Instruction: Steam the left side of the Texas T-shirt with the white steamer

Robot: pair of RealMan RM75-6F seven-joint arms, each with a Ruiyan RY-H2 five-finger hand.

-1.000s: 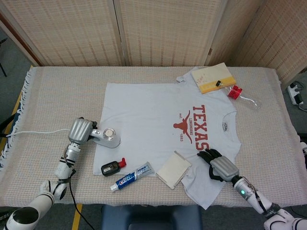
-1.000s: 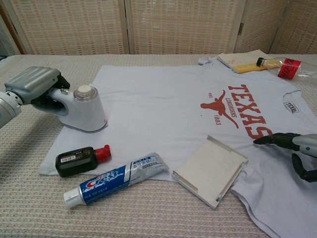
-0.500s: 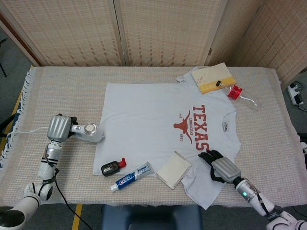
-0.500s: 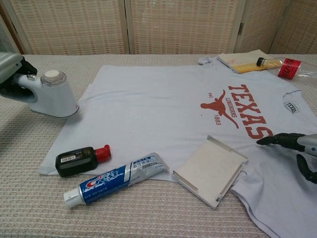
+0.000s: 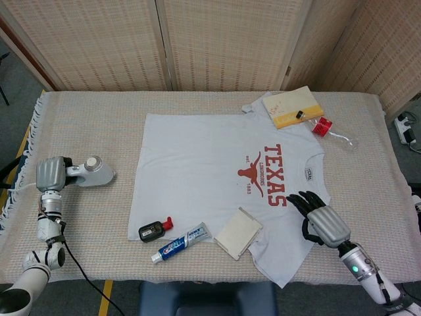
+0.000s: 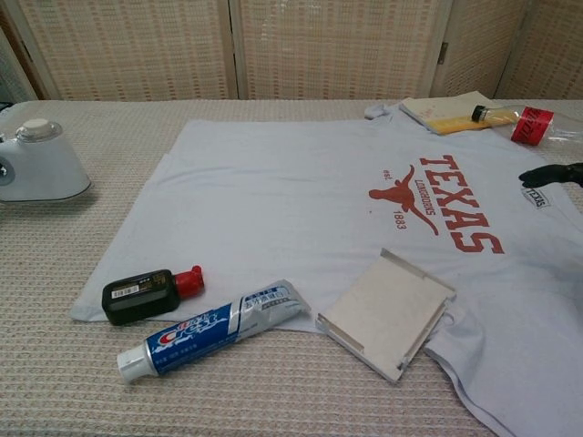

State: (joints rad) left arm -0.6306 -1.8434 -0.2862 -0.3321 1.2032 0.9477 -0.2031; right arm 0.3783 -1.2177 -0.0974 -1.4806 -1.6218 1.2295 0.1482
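The grey Texas T-shirt [image 5: 210,178] lies flat in the middle of the table, its red print [image 6: 437,214] toward the right. The white steamer [image 5: 93,173] stands on the bare tablecloth left of the shirt, apart from its hem. My left hand [image 5: 50,174] grips its handle from the left. In the chest view only the steamer's body [image 6: 41,168] shows at the left edge. My right hand [image 5: 323,222] is over the shirt's near right sleeve, fingers spread and holding nothing. Its dark fingertips [image 6: 551,175] show at the right edge.
On the shirt's near hem lie a black bottle with a red cap [image 6: 146,295], a toothpaste tube [image 6: 214,330] and a flat white box [image 6: 387,312]. A yellow-edged book [image 5: 293,105] and a red-labelled plastic bottle [image 5: 323,126] sit at the back right.
My left hand has carried the steamer leftward off the shirt's left side onto the tablecloth. My right hand has drawn back to the right, away from the print.
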